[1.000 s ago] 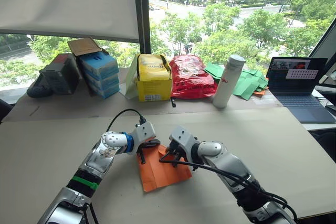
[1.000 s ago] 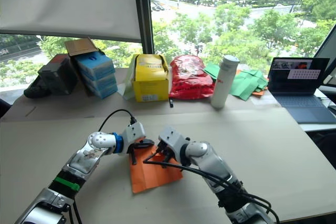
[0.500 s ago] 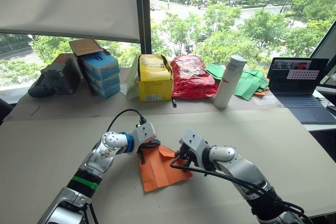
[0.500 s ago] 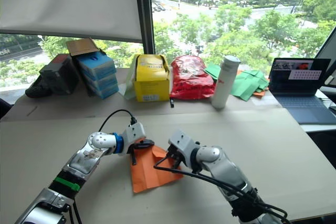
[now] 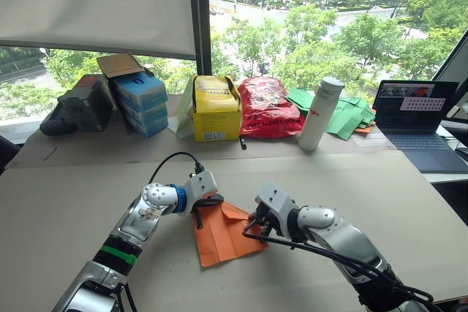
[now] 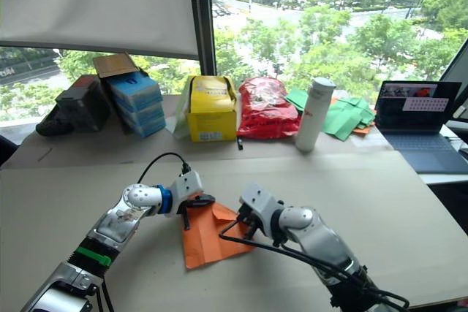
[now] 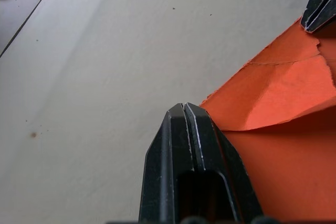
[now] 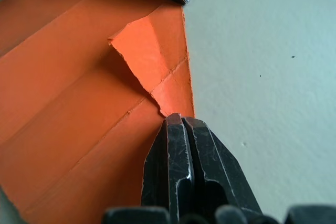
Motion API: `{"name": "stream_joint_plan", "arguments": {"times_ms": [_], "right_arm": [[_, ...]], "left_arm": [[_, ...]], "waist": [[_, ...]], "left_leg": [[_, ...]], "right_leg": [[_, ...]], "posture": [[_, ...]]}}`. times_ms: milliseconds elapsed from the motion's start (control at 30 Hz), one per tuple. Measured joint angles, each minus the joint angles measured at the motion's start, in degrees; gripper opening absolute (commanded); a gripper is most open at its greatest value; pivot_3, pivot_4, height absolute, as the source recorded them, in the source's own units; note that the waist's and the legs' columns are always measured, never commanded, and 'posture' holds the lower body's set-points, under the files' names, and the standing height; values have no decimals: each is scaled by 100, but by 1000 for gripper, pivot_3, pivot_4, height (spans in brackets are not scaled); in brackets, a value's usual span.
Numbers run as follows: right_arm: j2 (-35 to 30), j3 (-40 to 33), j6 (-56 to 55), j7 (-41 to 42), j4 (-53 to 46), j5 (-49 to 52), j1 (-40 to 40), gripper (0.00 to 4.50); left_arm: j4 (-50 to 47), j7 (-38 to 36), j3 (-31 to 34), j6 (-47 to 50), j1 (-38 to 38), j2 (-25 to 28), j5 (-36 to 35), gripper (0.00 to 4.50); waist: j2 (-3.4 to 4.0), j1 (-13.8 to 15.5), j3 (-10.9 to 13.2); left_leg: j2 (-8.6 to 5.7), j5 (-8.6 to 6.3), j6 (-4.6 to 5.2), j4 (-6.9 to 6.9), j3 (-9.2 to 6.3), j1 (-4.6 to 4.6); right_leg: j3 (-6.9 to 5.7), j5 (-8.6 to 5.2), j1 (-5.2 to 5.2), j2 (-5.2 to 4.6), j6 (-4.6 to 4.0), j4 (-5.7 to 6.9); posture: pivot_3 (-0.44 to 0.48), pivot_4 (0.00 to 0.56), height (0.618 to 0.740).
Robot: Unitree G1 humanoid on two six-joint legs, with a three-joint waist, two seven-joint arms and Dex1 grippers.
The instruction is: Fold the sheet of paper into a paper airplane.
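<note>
I see the sheet of paper (image 5: 223,231) at lower centre on the table (image 5: 66,202). My left gripper (image 5: 199,215), fingers pressed together, pins its upper corner so my right gripper (image 5: 256,226), also closed, can crease the right edge.

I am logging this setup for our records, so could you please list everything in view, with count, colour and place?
sheet of paper: one, orange, partly folded, on the table between the two grippers.
table: one, beige.
boxes: a blue stack, far left, by the window.
dark box: one, left of the blue stack.
carton: one, yellow, far middle.
bag: one, red, crinkly, right of the carton.
bottle: one, white, upright, right of the bag.
papers: several, green, behind the bottle.
laptop: one, dark, open, far right.
left gripper: jaws shut, at the sheet's far left corner.
right gripper: jaws shut, at the sheet's right edge.
</note>
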Motion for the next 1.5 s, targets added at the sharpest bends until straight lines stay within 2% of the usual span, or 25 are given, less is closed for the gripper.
{"name": "stream_joint_plan", "arguments": {"times_ms": [200, 433, 700, 900, 1033, 1167, 1267, 1433, 1500], "right_arm": [[245, -346, 5, -47, -41, 351, 147, 62], [480, -678, -832, 180, -109, 852, 42, 62], [628, -50, -1577, 255, 974, 561, -272, 62], [541, 369, -1669, 419, 1231, 290, -321, 62], [595, 413, -1705, 434, 1349, 202, -437, 62], [645, 413, -1751, 432, 1410, 167, -471, 62], [675, 410, -1794, 429, 1455, 163, -486, 62], [804, 277, -1759, 264, 1546, 169, -486, 0], [870, 231, -1668, 201, 1544, 172, -485, 0]], "left_arm": [[21, -25, 3, -22, -23, 0, 0, 0], [108, -57, 2, -62, -78, 2, 0, 0], [99, -46, 5, -99, -68, 10, 0, 0], [-78, 57, 116, 22, 59, 62, -20, 0], [-387, 257, 555, 581, 333, 54, -304, 0], [-1035, 509, 1252, 1454, 690, 4, -907, 0], [-1764, 587, 1984, 2271, 1060, 29, -1636, 0], [-2363, 1034, 3665, 3903, 1705, -155, -3164, 1414], [-2463, 1234, 4035, 4354, 1873, -257, -3624, 2090]], "waist": [[0, 17, 1], [1, 18, 3], [2, 8, 3], [3, -40, 3], [3, -60, 4], [0, -36, 7], [0, -44, 8], [0, -40, 15], [-1, -4, 17]], "left_leg": [[0, 0, 0, 0, 0, -9], [0, 0, 1, 0, 0, -7], [0, 1, 0, 1, 1, -11], [4, 2, -2, 0, 1, -7], [8, 5, -9, -1, 0, -11], [6, 6, -10, 0, -5, -20], [5, 12, -21, 0, -6, -20], [4, 29, -54, -3, -17, -19], [-2, 28, -54, -3, -23, -19]], "right_leg": [[-1, 0, -6, 6, 0, 1], [2, 1, -5, 31, 1, 0], [5, 1, -7, 34, 1, 1], [9, 0, -8, 36, 0, 3], [14, 0, -15, 40, -2, 6], [12, 0, -18, 12, -1, 3], [11, 0, -17, -11, 0, 1], [8, 0, -15, -12, -1, 0], [7, 0, -11, -16, 0, 0]], "posture": [[0, 150, 740], [0, 150, 740], [0, 150, 740], [0, 150, 740], [0, 150, 740], [0, 150, 740], [0, 150, 740], [0, 150, 740], [0, 150, 740]]}}
